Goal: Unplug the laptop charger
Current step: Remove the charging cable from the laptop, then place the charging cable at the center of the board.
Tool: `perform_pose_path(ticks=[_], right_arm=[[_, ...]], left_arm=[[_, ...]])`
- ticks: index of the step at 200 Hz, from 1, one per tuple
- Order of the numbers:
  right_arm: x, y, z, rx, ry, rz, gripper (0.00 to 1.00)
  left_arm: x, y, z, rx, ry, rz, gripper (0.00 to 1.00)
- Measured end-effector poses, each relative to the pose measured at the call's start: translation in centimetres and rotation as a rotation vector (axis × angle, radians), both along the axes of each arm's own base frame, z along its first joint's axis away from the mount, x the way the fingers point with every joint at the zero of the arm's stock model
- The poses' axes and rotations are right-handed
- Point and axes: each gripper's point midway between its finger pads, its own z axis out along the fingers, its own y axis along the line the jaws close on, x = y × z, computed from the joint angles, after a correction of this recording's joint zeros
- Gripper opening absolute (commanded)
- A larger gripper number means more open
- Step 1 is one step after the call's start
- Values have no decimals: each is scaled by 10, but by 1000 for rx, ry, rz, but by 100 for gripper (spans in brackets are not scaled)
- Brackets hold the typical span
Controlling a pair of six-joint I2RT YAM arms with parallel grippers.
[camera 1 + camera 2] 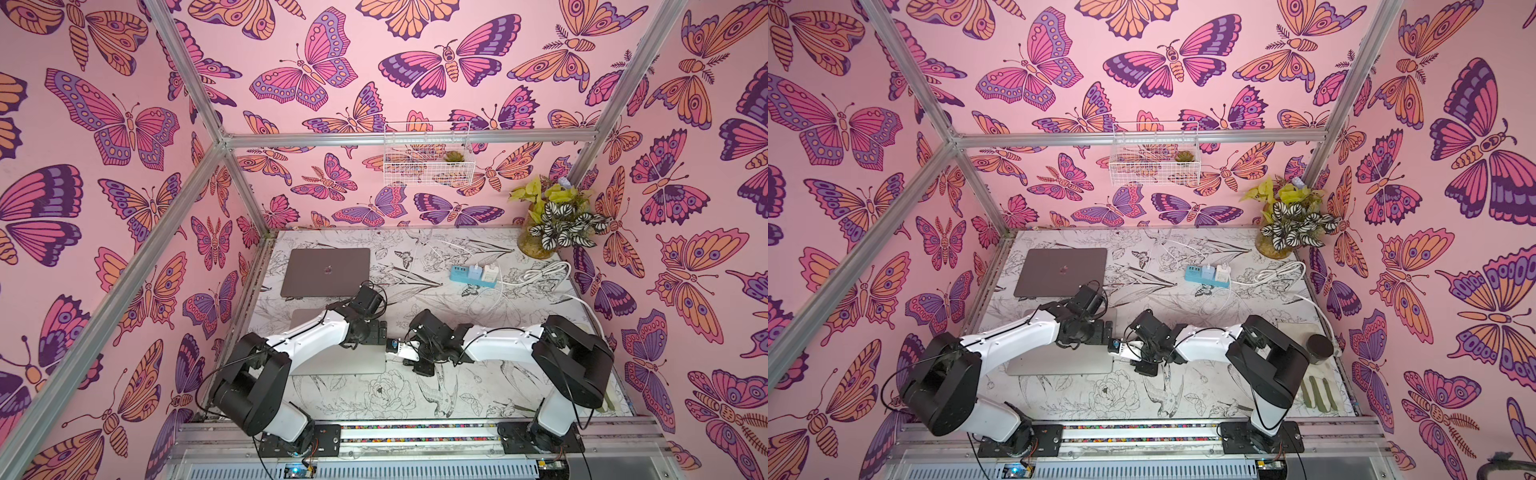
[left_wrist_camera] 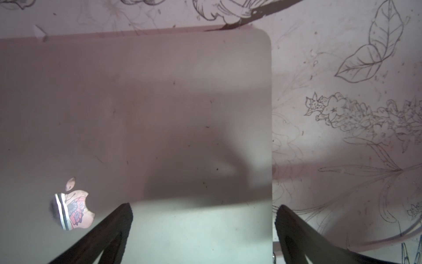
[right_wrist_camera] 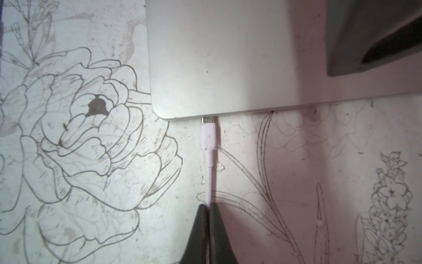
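At silver laptop [image 3: 228,57] edge, charger plug [image 3: 207,136] square to it, tip inward, right hand [image 3: 208,208] pinching cable [image 3: 209,178], left hand [image 2: 204,206] spread.

Pink walls [image 1: 374,104] carry orange-purple butterfly print; white table [image 1: 415,399], black floral linework; laptop [image 3: 217,57] silver, cable [image 3: 209,178] white, strip [image 1: 459,274] blue.

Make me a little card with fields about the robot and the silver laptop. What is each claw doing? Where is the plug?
silver laptop: closed, lid down
charger plug: white, at the laptop's edge, metal tip showing
right claw: shut on the charger cable
left claw: open, over the laptop's lid
power strip: blue, two white adapters plugged in
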Motion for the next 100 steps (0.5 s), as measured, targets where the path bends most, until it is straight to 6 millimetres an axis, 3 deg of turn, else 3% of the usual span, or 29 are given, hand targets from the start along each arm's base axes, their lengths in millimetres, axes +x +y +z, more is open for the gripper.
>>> perform_pose_path(ticks=[18,45,72,100], right_arm=[[8,-7,5,41,12,-55,0],[20,-11,18,136,19,-120,0],[19,-6,22,183,27,-130,0],[19,-6,28,207,25,-141,0]], left_arm=[[-8,-7,-11,20,32,-34,100],[-12,-23,-8,-1,25,-71,100],[-11,-35,-10,5,23,-80,100],[-8,-34,-12,34,5,-56,97]])
